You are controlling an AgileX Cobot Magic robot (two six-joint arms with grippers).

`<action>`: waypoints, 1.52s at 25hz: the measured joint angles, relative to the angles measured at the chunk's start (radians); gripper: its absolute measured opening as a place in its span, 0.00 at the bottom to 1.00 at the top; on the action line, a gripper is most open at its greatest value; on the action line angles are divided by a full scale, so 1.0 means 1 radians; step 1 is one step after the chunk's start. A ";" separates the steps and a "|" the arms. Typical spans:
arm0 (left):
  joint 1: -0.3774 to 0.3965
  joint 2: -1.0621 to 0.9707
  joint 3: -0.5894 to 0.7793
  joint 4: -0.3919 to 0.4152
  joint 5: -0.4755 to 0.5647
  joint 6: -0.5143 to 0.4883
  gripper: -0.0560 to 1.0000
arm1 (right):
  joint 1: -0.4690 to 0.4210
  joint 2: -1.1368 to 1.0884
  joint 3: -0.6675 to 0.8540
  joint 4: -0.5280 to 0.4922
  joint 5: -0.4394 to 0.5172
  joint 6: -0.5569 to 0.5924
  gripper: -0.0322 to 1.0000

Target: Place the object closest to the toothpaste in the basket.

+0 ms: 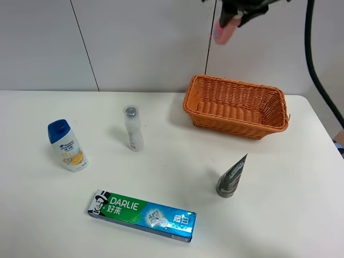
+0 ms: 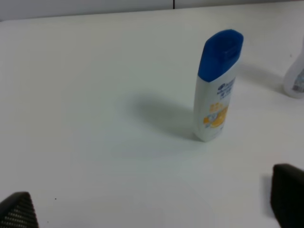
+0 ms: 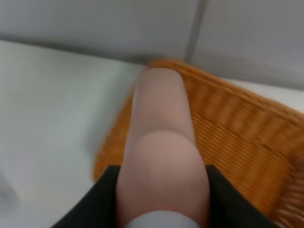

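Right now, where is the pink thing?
In the high view the pink thing is at the top right, held in the right claw, up above the basket.

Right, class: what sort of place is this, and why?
Probably a robot lab, not a bathroom: bare white table, plain panelled wall, and a shampoo bottle, toothpaste box and wicker basket set out apart.

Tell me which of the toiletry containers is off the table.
The pink container, clamped in the right gripper high near the basket. The blue-capped shampoo, clear bottle, grey tube and Darlie box all rest on the table.
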 joint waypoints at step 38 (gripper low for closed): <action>0.000 0.000 0.000 0.000 0.000 0.000 1.00 | -0.121 -0.510 0.574 -0.155 -0.408 0.063 0.76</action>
